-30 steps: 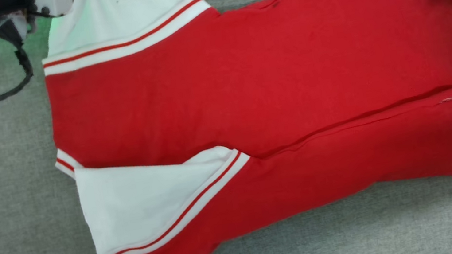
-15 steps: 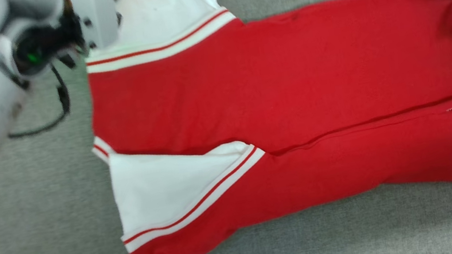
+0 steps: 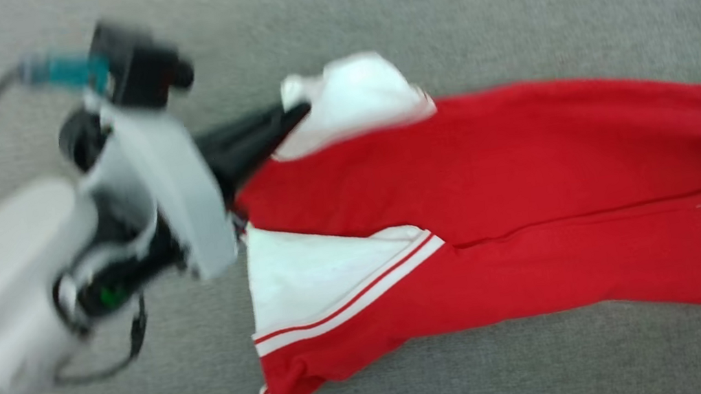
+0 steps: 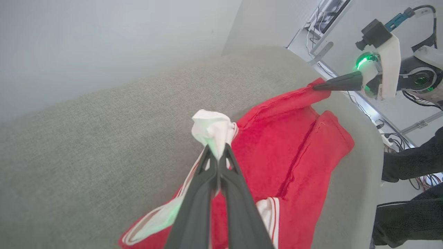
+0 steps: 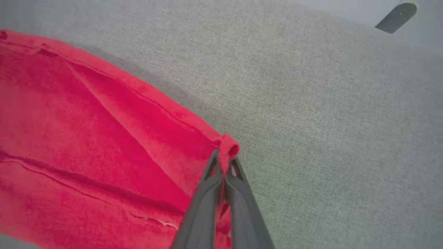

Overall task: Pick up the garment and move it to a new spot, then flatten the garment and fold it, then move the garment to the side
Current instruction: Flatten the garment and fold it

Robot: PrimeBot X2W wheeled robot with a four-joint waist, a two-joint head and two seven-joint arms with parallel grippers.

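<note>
two grippers pinch opposite ends of a red jersey on a grey surface

the garment (image 3: 497, 203), a red jersey with white sleeves and red-and-white striped trim, lies stretched sideways across a grey woven surface (image 3: 503, 7). in the head view its sleeve end is toward the left and its hem end runs off the right edge. a long fold line runs along its length, and one white sleeve (image 3: 315, 286) lies flat on the near half.

the left gripper (image 3: 301, 111) has its two dark fingers pressed together on the other white sleeve, at the far left corner of the jersey. in the left wrist view that sleeve bunches into a white knot just past the fingertips, lifted off the surface.

the right gripper (image 5: 224, 162) is closed in a pinch on the far corner of the red hem. a small roll of red cloth pokes out past its fingertips, and the hem edge rises toward this grip.

the head view is blurred around the left arm. at the right edge of the left wrist view, a person's legs in dark trousers (image 4: 405, 166) are beside the surface.
</note>
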